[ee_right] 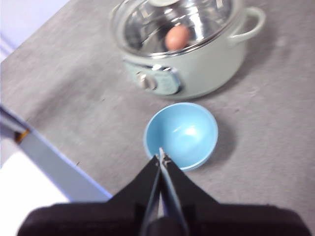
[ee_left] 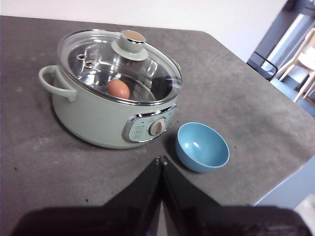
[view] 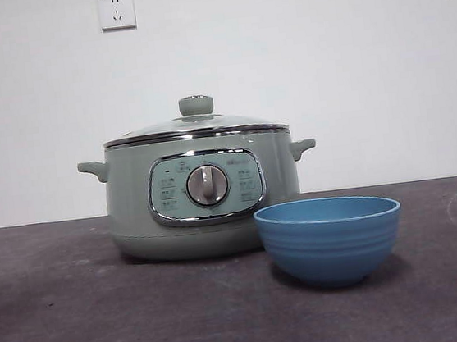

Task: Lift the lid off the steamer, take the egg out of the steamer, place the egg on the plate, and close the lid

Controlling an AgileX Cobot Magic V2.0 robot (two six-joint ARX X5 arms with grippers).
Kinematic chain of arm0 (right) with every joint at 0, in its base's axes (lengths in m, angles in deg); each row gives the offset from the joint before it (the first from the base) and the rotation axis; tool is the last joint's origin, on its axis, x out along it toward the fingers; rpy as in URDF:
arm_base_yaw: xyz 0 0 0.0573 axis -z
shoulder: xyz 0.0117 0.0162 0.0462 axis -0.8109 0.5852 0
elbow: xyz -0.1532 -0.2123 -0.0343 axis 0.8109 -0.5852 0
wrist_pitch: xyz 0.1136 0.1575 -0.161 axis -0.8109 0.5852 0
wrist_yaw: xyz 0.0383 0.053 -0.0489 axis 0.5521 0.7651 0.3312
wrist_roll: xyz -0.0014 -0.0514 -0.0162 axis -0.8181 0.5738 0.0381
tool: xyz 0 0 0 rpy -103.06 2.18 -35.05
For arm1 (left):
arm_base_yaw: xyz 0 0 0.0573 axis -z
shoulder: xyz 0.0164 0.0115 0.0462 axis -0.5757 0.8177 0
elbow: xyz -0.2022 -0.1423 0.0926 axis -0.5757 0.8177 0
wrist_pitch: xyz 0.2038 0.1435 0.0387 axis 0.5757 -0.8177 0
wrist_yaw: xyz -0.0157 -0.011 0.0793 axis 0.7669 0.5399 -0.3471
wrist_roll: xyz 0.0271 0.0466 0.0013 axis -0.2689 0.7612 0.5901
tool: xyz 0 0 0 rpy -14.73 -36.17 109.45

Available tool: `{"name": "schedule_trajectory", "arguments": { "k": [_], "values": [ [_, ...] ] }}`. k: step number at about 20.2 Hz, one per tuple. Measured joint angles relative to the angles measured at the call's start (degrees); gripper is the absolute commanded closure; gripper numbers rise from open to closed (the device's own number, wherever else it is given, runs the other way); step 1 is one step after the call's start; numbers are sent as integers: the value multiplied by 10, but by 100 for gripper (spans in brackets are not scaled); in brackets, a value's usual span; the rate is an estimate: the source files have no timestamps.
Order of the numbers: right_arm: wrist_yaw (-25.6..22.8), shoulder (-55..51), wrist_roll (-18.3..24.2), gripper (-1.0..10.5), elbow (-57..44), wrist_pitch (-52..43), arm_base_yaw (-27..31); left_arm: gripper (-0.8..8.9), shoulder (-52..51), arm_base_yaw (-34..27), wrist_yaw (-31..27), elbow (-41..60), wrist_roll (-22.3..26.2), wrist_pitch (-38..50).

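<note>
The egg [ee_left: 118, 89] shows only through the closed lid [ee_left: 98, 59].

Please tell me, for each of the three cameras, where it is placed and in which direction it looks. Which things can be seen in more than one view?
Front view: low, at table height, looking level at the steamer, lid and plate; no arm shows.
Left wrist view: above the table, looking down at the steamer, with the egg under the lid; the left tool, shut, shows.
Right wrist view: above the plate, looking down; the right tool, shut, shows.
Shared: steamer, lid and plate in all views; egg in both wrist views.
</note>
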Motion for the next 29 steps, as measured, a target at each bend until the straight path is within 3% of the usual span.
{"name": "schedule_trajectory", "arguments": {
  "k": [2,3,5,6,13,19,24,29],
  "values": [
    [1,2,3,935,0,0,-3,807,2,0,0,0,5,-1],
    [1,2,4,857,0,0,-3,749,2,0,0,0,6,-1],
    [1,2,5,503,0,0,-3,388,3,0,0,0,6,0],
    [1,2,5,374,0,0,-3,263,3,0,0,0,5,2],
    [1,2,5,349,0,0,-3,252,44,0,30,-1,-22,112],
    [2,2,5,349,0,-8,-3,252,200,50,28,-87,-31,189],
    [2,2,5,350,0,-16,-3,252,366,134,-58,-197,-12,243],
    [2,2,5,350,0,-16,-3,252,520,224,-173,-284,39,310]
  ]
}}
